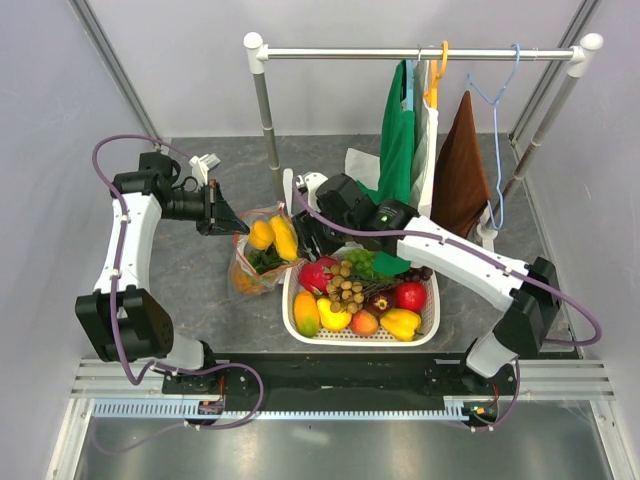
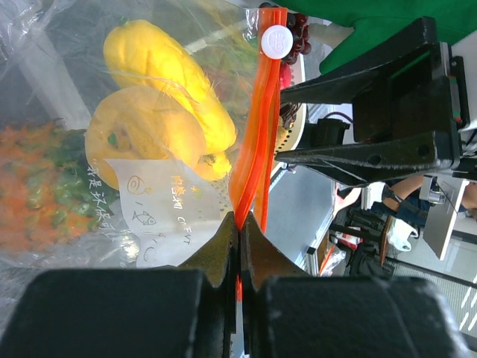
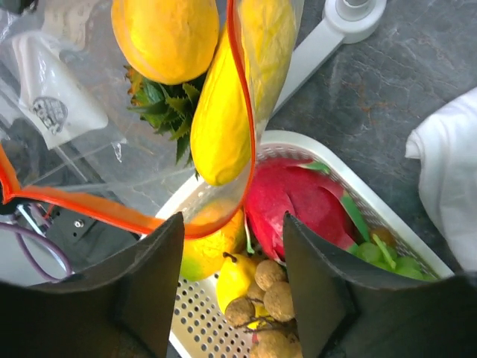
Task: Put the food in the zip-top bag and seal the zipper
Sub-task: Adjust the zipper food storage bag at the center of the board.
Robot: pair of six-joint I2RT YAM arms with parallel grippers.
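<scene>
At 9 o'clock from the white basket (image 1: 362,340), one zip-top bag (image 1: 243,265) stands on the grey table (image 1: 200,300), touching the basket's rim. It holds three pieces of food: two yellow lemon-like pieces (image 2: 160,67) stacked near its mouth, and one pineapple (image 2: 37,179) deeper in, at 9 o'clock from them in the left wrist view. The basket carries a mixed heap of other toy fruit, too crowded to count.

From its base the left arm rises, bends at the elbow and reaches across toward 3 o'clock. The left gripper (image 2: 238,233) has its fingers pressed together on the zipper (image 2: 257,134), pinching the orange strip at one end. One white slider (image 2: 276,41) sits at the opposite end. Between pinch and slider the two halves of the strip stand apart.

The right arm stretches from its base toward 10 o'clock, over the basket. The right gripper (image 3: 231,224) has its fingers spread wide, with the strip's curved edge hanging just in front of them. Whether they touch it cannot be told.

Wrinkled plastic blurs the pineapple, and the white label (image 2: 160,201) covers part of the lower yellow piece. From above, the right fingertips are in view beside the bag's mouth.
</scene>
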